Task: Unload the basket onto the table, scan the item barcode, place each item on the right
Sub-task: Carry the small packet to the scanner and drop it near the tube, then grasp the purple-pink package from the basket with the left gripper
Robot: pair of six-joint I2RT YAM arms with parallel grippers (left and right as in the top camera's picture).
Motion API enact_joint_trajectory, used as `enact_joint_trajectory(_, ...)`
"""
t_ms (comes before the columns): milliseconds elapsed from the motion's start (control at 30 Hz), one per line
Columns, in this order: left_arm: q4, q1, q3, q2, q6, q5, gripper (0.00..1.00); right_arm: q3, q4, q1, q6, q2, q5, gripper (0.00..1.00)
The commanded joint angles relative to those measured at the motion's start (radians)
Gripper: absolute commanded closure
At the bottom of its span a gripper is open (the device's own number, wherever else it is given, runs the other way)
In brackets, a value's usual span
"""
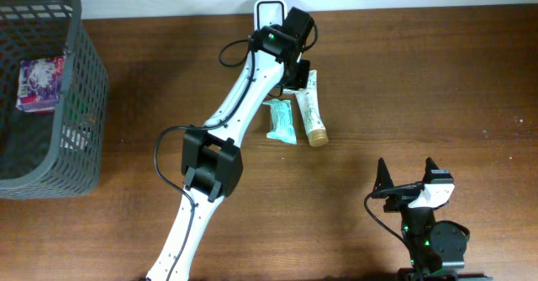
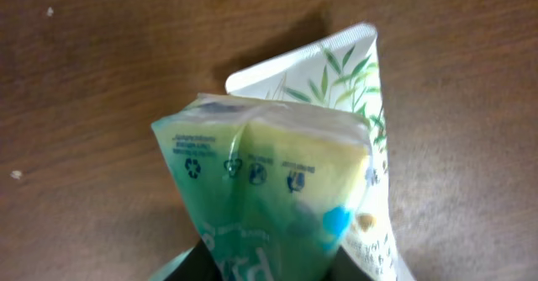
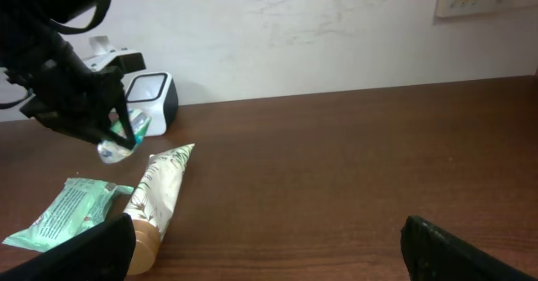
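Observation:
My left gripper point(image 1: 296, 73) hangs just in front of the white barcode scanner point(image 1: 269, 12) at the table's back edge. Its jaws are closed on a small green sealed pouch point(image 2: 261, 172), which also shows hanging above the table in the right wrist view as the pouch point(image 3: 118, 142). In the left wrist view the gripper point(image 2: 273, 264) shows only as dark fingers at the bottom edge. Directly below the pouch lies a white tube point(image 2: 353, 87) with a leaf print. My right gripper point(image 1: 408, 176) rests open near the front right, with nothing between its fingers point(image 3: 84, 251).
The leaf-print tube point(image 1: 313, 108) with a tan cap and a teal flat packet point(image 1: 282, 121) lie side by side mid-table. A grey mesh basket point(image 1: 84, 87) at the far left holds a purple box point(image 1: 40, 83). The scanner point(image 3: 151, 96) stands by the wall.

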Motion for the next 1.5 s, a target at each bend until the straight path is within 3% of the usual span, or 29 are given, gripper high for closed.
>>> enact_joint_trajectory(0,0.008,-0.017,0.006,0.0,0.004,0.005,0.7,-0.007,-0.004,0.008,0.004,-0.006,0.009,0.01)
enact_joint_trajectory(67,-0.002,-0.024,0.006,0.0,0.005,0.004,0.65,-0.007,-0.004,0.008,0.004,-0.006,0.008,0.01)
enact_joint_trajectory(133,-0.014,-0.024,0.006,0.0,0.003,0.0,0.72,-0.007,-0.004,0.008,0.004,-0.006,0.008,0.01)
enact_joint_trajectory(267,-0.045,-0.015,0.006,0.001,-0.153,-0.007,0.69,-0.007,-0.004,0.008,0.004,-0.006,0.009,0.01)
enact_joint_trajectory(367,-0.101,-0.016,0.006,0.001,-0.18,-0.007,0.64,-0.007,-0.004,0.008,0.004,-0.006,0.008,0.01)
enact_joint_trajectory(467,-0.1,-0.016,0.006,0.001,-0.179,-0.008,0.34,-0.007,-0.004,0.008,0.004,-0.006,0.009,0.01)
enact_joint_trajectory(500,-0.085,-0.016,0.006,0.001,-0.177,-0.008,0.08,-0.007,-0.004,0.008,0.004,-0.006,0.008,0.01)
enact_joint_trajectory(533,-0.075,-0.014,0.006,0.001,-0.175,-0.007,0.04,-0.007,-0.004,0.008,0.004,-0.006,0.009,0.01)
enact_joint_trajectory(667,-0.069,0.012,0.039,0.001,-0.171,-0.006,0.07,-0.007,-0.004,0.008,0.004,-0.006,0.009,0.01)
enact_joint_trajectory(767,-0.127,0.063,0.164,0.001,-0.171,-0.003,0.11,-0.007,-0.004,0.008,0.004,-0.006,0.009,0.01)
enact_joint_trajectory(900,-0.185,0.13,0.327,0.001,-0.158,0.042,0.36,-0.007,-0.004,0.008,0.004,-0.006,0.009,0.01)
enact_joint_trajectory(967,-0.211,0.157,0.41,0.0,-0.076,0.069,0.43,-0.007,-0.004,0.008,0.004,-0.006,0.009,0.01)
enact_joint_trajectory(1000,-0.241,0.179,0.502,0.0,-0.032,0.087,0.41,-0.007,-0.004,0.008,0.004,-0.006,0.008,0.01)
enact_joint_trajectory(1033,-0.238,0.196,0.497,-0.038,-0.01,0.087,0.33,-0.007,-0.004,0.008,0.004,-0.006,0.009,0.01)
enact_joint_trajectory(1200,-0.223,0.338,0.497,-0.261,0.058,0.083,0.21,-0.007,-0.004,0.008,0.004,-0.006,0.008,0.01)
enact_joint_trajectory(1333,-0.193,0.533,0.497,-0.435,0.058,0.082,0.18,-0.007,-0.004,0.008,0.004,-0.006,0.009,0.01)
enact_joint_trajectory(1467,-0.196,0.782,0.497,-0.516,0.058,0.082,0.0,-0.007,-0.004,0.008,0.004,-0.006,0.009,0.01)
